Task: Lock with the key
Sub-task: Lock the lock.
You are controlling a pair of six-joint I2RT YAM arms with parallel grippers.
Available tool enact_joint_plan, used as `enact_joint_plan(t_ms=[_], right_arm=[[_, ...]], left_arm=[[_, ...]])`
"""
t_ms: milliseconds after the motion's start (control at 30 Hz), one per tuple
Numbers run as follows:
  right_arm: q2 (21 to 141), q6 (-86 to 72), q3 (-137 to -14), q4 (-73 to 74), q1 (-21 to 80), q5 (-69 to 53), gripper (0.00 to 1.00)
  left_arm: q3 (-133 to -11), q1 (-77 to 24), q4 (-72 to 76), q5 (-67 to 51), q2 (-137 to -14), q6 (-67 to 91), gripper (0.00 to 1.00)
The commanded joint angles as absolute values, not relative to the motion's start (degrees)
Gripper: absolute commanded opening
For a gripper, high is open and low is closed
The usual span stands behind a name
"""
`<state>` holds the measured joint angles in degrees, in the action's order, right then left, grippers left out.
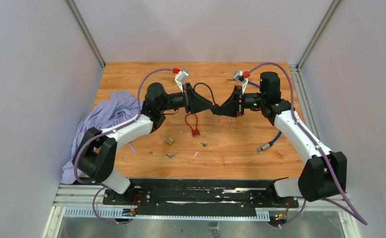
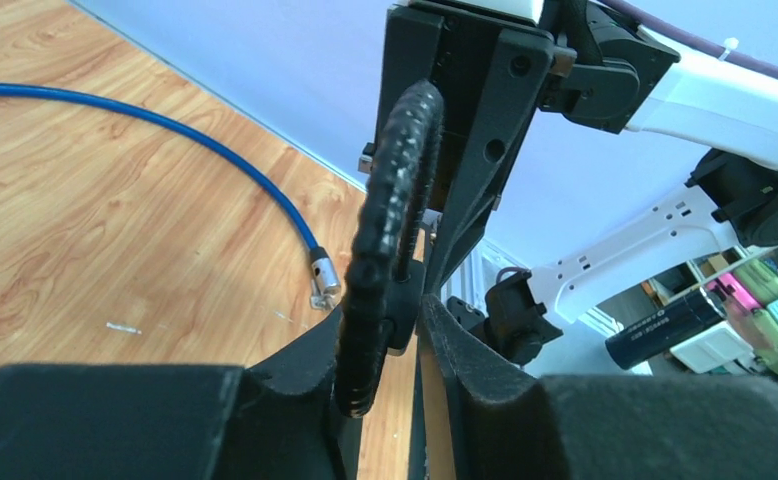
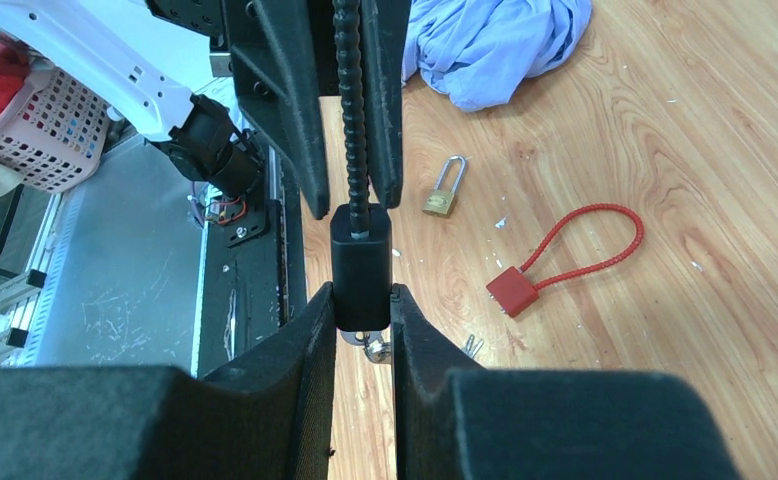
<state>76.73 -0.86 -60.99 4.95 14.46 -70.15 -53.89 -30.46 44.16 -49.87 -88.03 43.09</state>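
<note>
A black cable lock hangs in the air between my two grippers above the table's middle. My right gripper (image 3: 362,292) is shut on its black body (image 3: 360,265). A silver key (image 3: 369,344) on a ring pokes out under that body. The lock's ribbed cable loop (image 2: 395,180) runs between the fingers of my left gripper (image 2: 390,315), which stand slightly apart around it, with a thin slit beside the cable. From above, the left gripper (image 1: 213,107) and the right gripper (image 1: 221,110) meet tip to tip, and the cable loop (image 1: 206,90) arches over the left one.
On the wood lie a red cable lock (image 1: 195,130) (image 3: 513,290), a brass padlock (image 1: 167,139) (image 3: 443,198) and small loose keys (image 1: 203,144). A blue cloth (image 1: 106,116) is heaped at the left edge. A blue cable (image 1: 270,143) (image 2: 165,130) lies on the right.
</note>
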Motion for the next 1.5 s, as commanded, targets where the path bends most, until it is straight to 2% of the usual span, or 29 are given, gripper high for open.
enact_joint_plan(t_ms=[0,167,467,833,933,967,1033,1200,1267,1333,1467], right_arm=[[77.4,-2.5,-61.2,2.0,13.3,-71.8,0.01],[77.6,-3.0,-61.6,2.0,13.3,-72.4,0.01],[77.6,-4.8,-61.7,0.9,13.2,-74.7,0.01],[78.1,-5.3,-61.4,0.6,13.3,-72.7,0.01],[77.8,-4.9,-61.3,1.1,13.3,-69.5,0.01],[77.8,-4.5,-61.3,1.7,13.3,-68.1,0.03],[77.7,-2.3,-62.1,4.6,13.2,-64.8,0.12],[77.3,2.4,-63.8,11.2,12.7,-58.9,0.42],[76.9,3.6,-63.8,12.1,12.3,-58.8,0.57],[76.4,4.3,-63.8,12.7,12.0,-59.0,0.62],[75.3,5.0,-63.7,12.7,11.8,-60.3,0.63]], left_arm=[[-52.5,-31.0,51.0,-50.9,-88.1,43.9,0.32],[-51.9,-31.7,50.7,-50.4,-88.1,43.1,0.47],[-52.9,-33.3,45.1,-49.3,-88.5,38.1,0.48],[-54.0,-34.3,44.7,-50.0,-89.2,38.5,0.19],[-54.3,-34.3,44.8,-50.2,-89.3,39.2,0.06],[-54.3,-34.3,44.9,-50.1,-89.2,39.5,0.02],[-54.4,-34.3,44.6,-49.4,-88.9,40.3,0.00],[-54.8,-33.5,42.2,-47.3,-88.2,43.1,0.00],[-55.0,-32.8,42.1,-46.8,-88.3,46.4,0.00],[-55.1,-31.9,42.2,-46.4,-88.4,48.9,0.00],[-55.5,-30.6,42.9,-45.8,-88.6,53.6,0.00]])
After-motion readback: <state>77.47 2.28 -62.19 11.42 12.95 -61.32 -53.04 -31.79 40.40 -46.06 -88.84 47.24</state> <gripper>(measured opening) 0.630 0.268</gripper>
